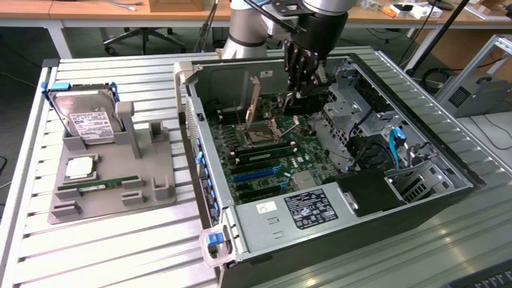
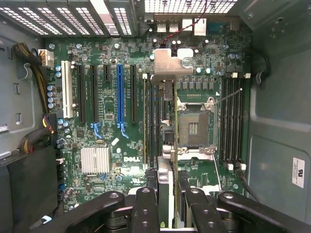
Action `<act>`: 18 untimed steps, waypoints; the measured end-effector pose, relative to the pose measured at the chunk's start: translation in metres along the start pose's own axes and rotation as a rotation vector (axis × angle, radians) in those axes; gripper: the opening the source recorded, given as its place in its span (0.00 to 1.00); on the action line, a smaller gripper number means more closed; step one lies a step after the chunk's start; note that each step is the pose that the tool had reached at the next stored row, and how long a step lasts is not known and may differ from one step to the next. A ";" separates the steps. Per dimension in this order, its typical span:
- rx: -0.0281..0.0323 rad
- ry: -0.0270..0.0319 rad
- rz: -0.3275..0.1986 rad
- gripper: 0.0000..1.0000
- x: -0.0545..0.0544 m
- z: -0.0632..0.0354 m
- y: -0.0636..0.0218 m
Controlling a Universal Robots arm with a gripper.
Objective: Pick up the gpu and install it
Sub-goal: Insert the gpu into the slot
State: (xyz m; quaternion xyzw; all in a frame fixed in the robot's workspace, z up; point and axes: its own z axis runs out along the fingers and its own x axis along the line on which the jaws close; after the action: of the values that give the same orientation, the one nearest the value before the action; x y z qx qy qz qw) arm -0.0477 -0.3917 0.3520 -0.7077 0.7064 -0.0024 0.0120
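The dark gpu [image 1: 303, 103], silvery bracket at one end, hangs on edge, apparently above the motherboard [image 1: 272, 157].

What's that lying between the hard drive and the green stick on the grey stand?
A silvery square chip, probably a processor, rests on the grey stand between the hard drive and the green memory stick. The exterior view shows it.

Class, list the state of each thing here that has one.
gpu: held over the motherboard, not seated.
gripper: shut on gpu.
computer case: open.
CPU socket: open, empty.
hard drive: propped on the grey stand.
blue slot: empty.
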 end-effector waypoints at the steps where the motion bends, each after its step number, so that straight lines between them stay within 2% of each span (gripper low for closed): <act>1: 0.0000 0.0000 0.000 0.27 0.000 0.0002 0.0000; 18: 0.0000 0.0008 0.000 0.27 0.000 0.0048 0.0001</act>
State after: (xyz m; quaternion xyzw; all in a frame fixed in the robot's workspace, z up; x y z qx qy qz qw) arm -0.0477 -0.3920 0.3472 -0.7077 0.7064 -0.0027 0.0117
